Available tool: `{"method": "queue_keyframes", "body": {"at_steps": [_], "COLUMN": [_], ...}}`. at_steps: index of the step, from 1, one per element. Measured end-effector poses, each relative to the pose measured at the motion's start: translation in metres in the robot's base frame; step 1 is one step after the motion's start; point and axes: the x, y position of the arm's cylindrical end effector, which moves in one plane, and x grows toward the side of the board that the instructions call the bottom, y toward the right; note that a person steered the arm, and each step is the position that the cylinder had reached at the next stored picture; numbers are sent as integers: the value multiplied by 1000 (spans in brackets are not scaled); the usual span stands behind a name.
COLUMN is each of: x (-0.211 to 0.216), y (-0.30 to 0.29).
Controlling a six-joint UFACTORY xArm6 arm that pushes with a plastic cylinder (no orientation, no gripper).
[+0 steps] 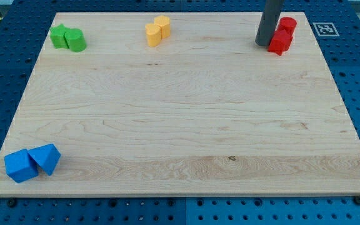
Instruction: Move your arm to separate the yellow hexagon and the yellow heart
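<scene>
My tip [264,44] rested on the desk [180,125] near the view's top right, touching or just beside the left face of the pair of red blocks [283,35], a star and a cylinder. It was a bare rod with no hand on it, so there was nothing to stand apart, together or clamped; it could only push. The two task blocks sat well away to the view's left along the same top edge: the yellow heart [154,34] and the yellow hexagon [162,25], pressed together with the hexagon at the upper right (which was which I judged from blurred outlines, so take that loosely). Farther left, near the top left corner, two green blocks [67,38] touched each other, and two blue blocks [33,163] huddled at the bottom left. I judged the yellow pieces to be small, stiff and light, likely to slide readily on the smooth wood and to spin if struck off centre. With no way to grip, the place to take them was the seam between them, or one block's outer face pushed squarely away from the other, and gently, since the hexagon lay close to the desk's top edge.
</scene>
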Motion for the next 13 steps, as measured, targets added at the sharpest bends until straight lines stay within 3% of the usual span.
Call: {"method": "queue_keyframes", "body": {"at_steps": [3,7,10,13], "x": [6,-61,-89,2], "y": [22,-153,-244,-217]}}
